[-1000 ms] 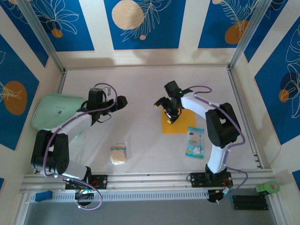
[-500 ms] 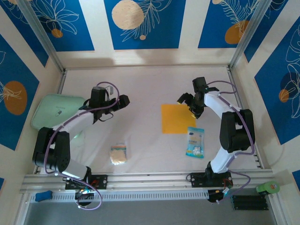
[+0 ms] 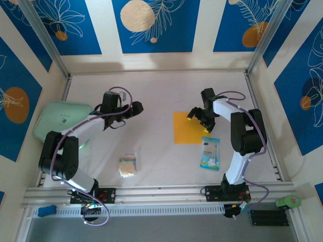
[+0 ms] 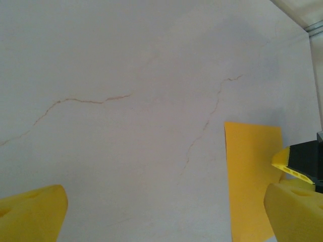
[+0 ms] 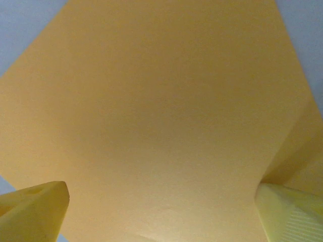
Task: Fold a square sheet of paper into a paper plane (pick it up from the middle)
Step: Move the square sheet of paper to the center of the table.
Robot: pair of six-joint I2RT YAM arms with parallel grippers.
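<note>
The square sheet of paper (image 3: 185, 129) lies flat on the white table, right of centre, orange-yellow and unfolded. My right gripper (image 3: 198, 117) hovers over its upper right part, open, fingers spread wide. In the right wrist view the paper (image 5: 156, 111) spreads under that gripper (image 5: 161, 217), with nothing between the fingertips (image 5: 35, 209). My left gripper (image 3: 135, 108) hangs open over bare table, well left of the sheet. In the left wrist view the sheet (image 4: 251, 176) lies ahead at the right, beyond the left gripper (image 4: 164, 222).
A light-blue and white packet (image 3: 210, 153) lies just below the sheet's right corner. A small beige spongy square (image 3: 127, 165) sits near the front left. A pale green plastic box lies at the left edge. Metal rails border the table.
The right gripper swung off the sheet to the right, then came back over its upper right part. The left gripper crept a little to the right.
</note>
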